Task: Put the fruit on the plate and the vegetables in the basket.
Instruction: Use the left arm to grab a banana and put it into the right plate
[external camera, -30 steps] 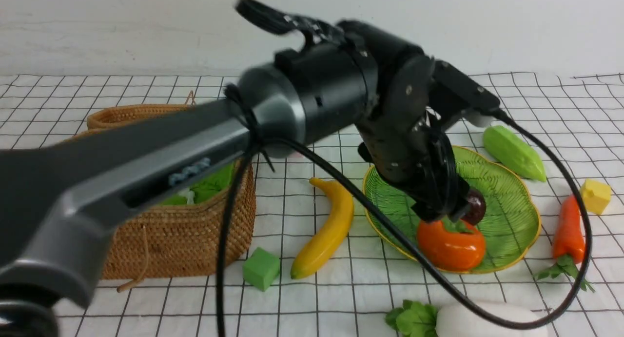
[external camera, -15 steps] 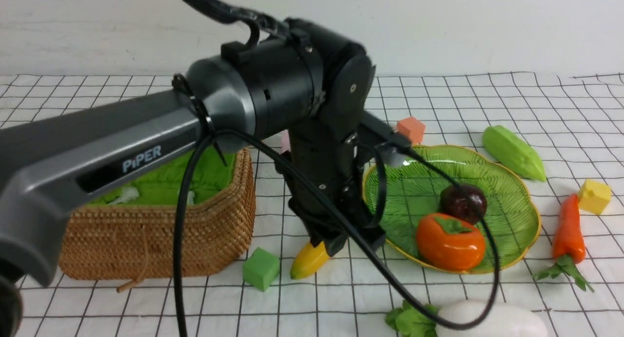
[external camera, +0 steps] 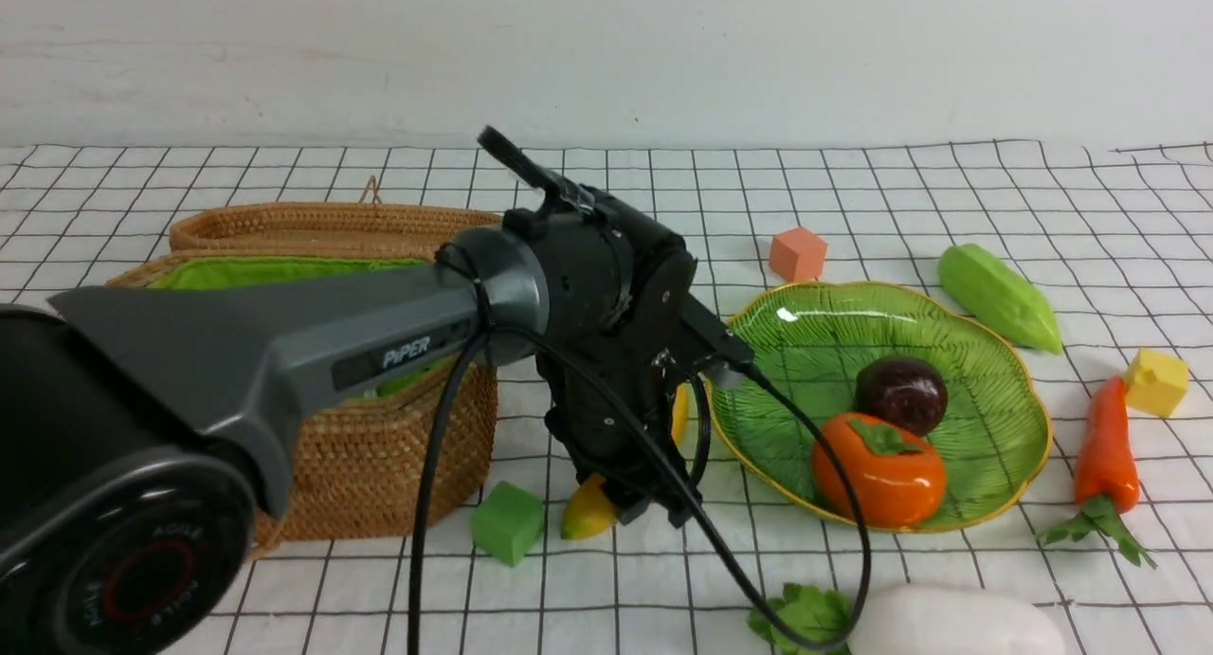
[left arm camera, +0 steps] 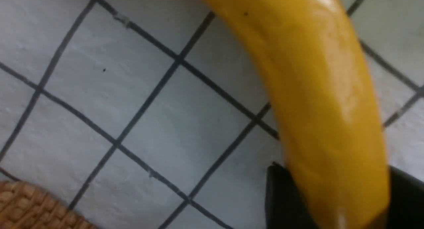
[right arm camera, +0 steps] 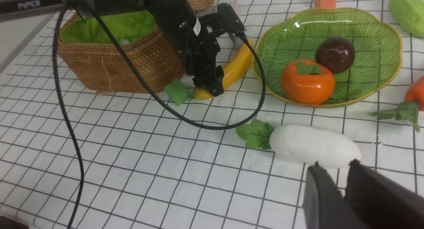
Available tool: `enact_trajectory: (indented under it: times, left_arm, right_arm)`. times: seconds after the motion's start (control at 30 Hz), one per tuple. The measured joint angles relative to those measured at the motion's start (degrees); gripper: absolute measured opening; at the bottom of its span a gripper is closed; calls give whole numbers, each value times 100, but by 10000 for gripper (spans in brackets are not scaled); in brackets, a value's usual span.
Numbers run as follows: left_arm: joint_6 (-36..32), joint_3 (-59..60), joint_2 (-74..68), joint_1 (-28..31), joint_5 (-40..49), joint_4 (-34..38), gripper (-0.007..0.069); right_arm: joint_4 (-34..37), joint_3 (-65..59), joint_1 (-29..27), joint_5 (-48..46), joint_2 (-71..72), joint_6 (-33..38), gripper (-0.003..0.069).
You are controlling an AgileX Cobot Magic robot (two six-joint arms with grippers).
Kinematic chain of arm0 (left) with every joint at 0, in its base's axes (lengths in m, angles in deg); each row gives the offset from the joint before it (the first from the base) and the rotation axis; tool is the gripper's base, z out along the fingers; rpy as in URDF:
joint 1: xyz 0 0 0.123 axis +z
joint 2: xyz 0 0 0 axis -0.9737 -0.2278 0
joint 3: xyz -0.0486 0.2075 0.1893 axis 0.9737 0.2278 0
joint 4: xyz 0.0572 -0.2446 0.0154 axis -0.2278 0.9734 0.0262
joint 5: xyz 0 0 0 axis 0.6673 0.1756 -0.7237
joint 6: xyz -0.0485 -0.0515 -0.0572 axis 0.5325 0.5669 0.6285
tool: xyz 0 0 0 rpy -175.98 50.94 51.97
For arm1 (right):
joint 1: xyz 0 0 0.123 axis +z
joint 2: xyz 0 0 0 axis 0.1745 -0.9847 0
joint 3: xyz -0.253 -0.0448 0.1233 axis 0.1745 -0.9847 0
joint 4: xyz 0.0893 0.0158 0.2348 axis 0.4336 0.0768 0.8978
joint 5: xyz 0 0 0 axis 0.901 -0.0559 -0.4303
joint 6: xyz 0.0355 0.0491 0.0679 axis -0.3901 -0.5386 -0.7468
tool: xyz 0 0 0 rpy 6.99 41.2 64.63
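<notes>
The left tool (external camera: pixel 646 515) is reaching down to the checked worktop (external camera: pixel 332 598) between the basket (external camera: pixel 379 456) and the plate (external camera: pixel 1004 427). It is closing on the banana (right arm camera: pixel 237 65) near its lower end, and in the left wrist view the dark fingers (left arm camera: pixel 281 202) are on both sides of the yellow skin. The banana is lying on the cloth, just beside the plate's near-left rim, with its tip next to a green cube (external camera: pixel 509 522).

The persimmon (external camera: pixel 877 475) and the mangosteen (external camera: pixel 900 394) are sitting on the plate, touching or nearly touching each other. The gourd (external camera: pixel 1000 300) is lying on the cloth just beyond the plate's far-right rim. The carrot (external camera: pixel 1104 451) is lying to the right of the plate with its leaves pointing toward the camera. The radish (right arm camera: pixel 314 146) is resting at the near edge of the worktop, in front of the plate. All three vegetables are lying outside the basket, which is showing its green lining.

The right tool (right arm camera: pixel 336 166) is hovering well above the worktop. Its jaws are standing narrowly apart and holding nothing.

An orange cube (external camera: pixel 798 253) is sitting behind the plate, and a yellow cube (external camera: pixel 1158 380) is sitting near the carrot.
</notes>
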Motion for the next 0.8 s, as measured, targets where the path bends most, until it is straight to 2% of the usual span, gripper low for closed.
enact_trajectory:
  times: [0.03,0.27,0.43,0.7,0.8]
  left_arm:
    - [40,0,-5,0,13,-28,288]
    - [392,-190,90,0,443,-262,298]
    - [547,-745,547,0,661,-119,298]
    - [-1953,-1461,365,1,-354,1797,298]
    - [-2502,-1467,50,1,-590,2082,298]
  right_arm:
    - [28,0,0,0,0,0,142]
    - [70,0,0,0,0,0,144]
    - [-23,0,0,20,0,0,148]
    - [-283,0,0,227,0,0,151]
    - [-265,0,0,206,0,0,151]
